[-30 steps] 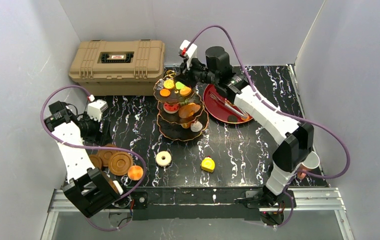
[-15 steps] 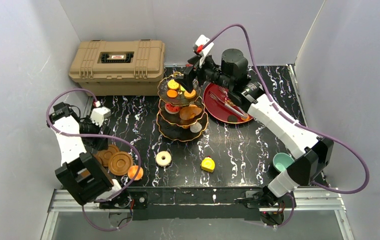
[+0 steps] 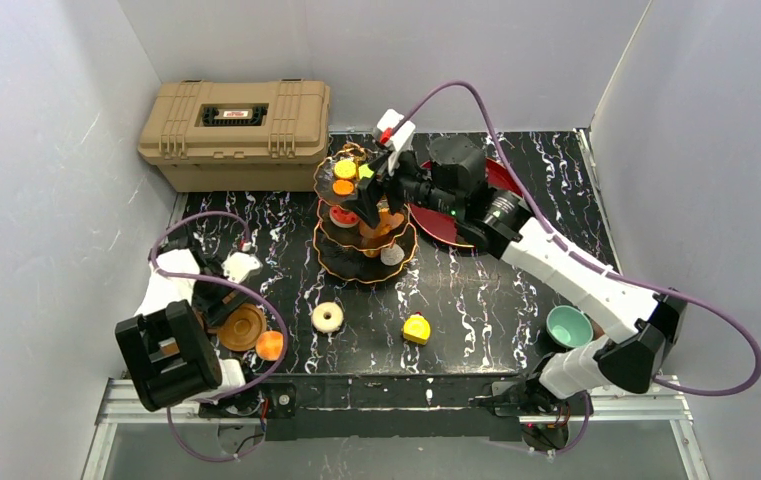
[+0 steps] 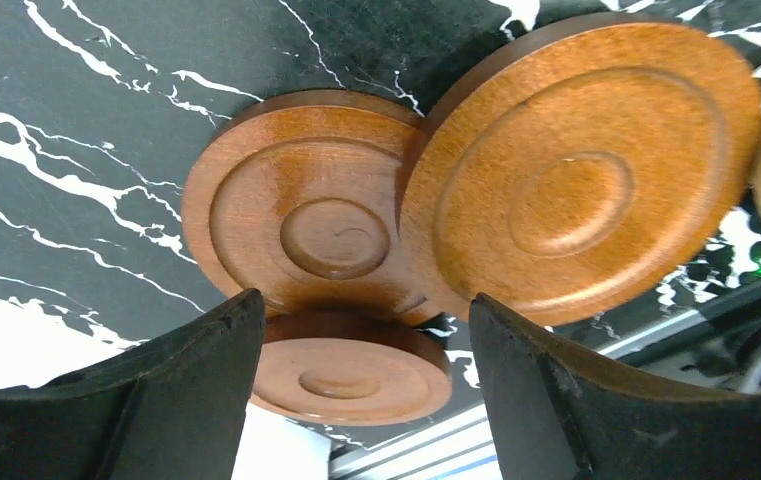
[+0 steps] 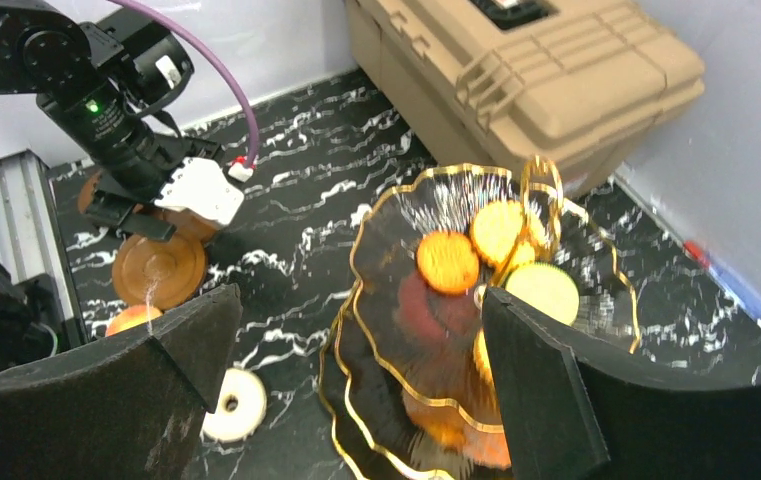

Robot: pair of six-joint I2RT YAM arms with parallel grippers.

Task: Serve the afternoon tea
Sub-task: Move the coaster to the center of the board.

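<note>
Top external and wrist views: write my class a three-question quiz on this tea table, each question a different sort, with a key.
1. True or false: the right gripper is shut.
2. How many round brown wooden saucers show beneath the left gripper in its wrist view?
3. The teal cup stands: A on a saucer; B on the black marbled table; C inside a gripper.
Key: 1 false; 2 three; 3 B.

Tan case (image 3: 234, 120) shut, back-left by black marbled bench (image 3: 486, 290); red plate (image 3: 441, 232) back-centre, partly hidden; white walls (image 3: 46, 150) around.
</note>
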